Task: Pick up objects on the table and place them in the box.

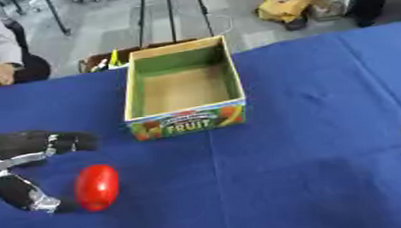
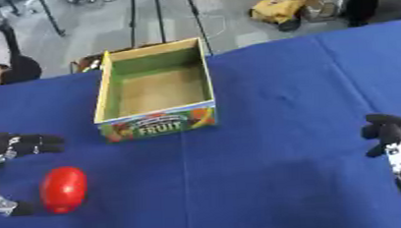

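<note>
Nearest the camera, a glossy red oval object (image 1: 97, 187), like a tomato or plastic egg, lies on the blue cloth-covered counter (image 1: 309, 144), well in front of and to the left of the open cardboard box (image 1: 183, 82). The left hand (image 1: 21, 167), black with silver joints, is on the far side of the red object from the box; its fingers (image 1: 67, 141) are spread wide, the upper ones reaching out above the object and the thumb stretched below it, its tip touching or just beside the object's lower end. Nothing is pinched.

The right hand (image 2: 397, 147) shows at the right edge, well right of the box and somewhat nearer than it, its fingers raised and slightly bent, holding nothing.

The box stands farther back, upright, with green inner walls, a bare brown floor and a printed front reading FRUIT. It has nothing inside.
</note>
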Motion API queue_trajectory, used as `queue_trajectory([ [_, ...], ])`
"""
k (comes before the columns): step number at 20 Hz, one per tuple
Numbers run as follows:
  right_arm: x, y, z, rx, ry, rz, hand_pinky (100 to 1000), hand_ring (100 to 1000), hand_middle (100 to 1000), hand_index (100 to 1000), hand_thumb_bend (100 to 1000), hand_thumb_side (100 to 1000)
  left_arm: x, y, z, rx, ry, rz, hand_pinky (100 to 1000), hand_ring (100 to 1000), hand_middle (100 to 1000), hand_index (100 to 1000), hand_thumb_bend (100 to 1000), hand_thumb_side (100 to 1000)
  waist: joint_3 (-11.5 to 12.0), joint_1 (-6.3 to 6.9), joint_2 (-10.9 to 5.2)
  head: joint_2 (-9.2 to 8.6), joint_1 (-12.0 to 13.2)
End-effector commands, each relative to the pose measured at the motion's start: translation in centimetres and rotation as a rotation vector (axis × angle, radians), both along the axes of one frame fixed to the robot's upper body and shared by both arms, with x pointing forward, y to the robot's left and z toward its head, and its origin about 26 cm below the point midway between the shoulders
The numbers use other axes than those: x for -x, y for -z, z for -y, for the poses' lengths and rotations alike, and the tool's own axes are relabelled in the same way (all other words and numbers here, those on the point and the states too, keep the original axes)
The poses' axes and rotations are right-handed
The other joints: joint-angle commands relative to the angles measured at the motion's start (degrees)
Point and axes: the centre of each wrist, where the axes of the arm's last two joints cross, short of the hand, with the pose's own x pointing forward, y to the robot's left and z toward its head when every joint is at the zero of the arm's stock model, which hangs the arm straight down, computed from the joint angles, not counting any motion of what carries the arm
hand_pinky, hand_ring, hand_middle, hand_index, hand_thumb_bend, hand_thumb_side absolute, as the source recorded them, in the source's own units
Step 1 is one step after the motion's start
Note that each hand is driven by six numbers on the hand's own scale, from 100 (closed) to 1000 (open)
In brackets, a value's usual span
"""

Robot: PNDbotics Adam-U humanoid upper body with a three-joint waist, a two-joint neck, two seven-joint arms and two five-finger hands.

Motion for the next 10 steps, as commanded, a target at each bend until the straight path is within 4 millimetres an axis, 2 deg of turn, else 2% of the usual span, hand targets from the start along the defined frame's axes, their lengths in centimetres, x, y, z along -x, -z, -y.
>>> queue_trajectory([
  [1, 0.12, -0.79, -0.13, 0.011, -0.003, 0.027, 496, 666, 604, 779, 104, 951, 0.21, -1.17, -1.03, -0.19, 0.099, -0.07, 790, 925, 969, 1000, 625, 827, -0.01, -0.22, -0.91, 0.56, -0.12],
  [10, 0.05, -0.82, -0.31, 0.012, -0.004, 0.022, 495, 664, 600, 775, 104, 951, 0.04, -0.92, -1.27, -0.263, 0.107, -0.102, 782, 884, 889, 1000, 633, 798, -0.23, -0.19, -0.62, 0.49, -0.14],
])
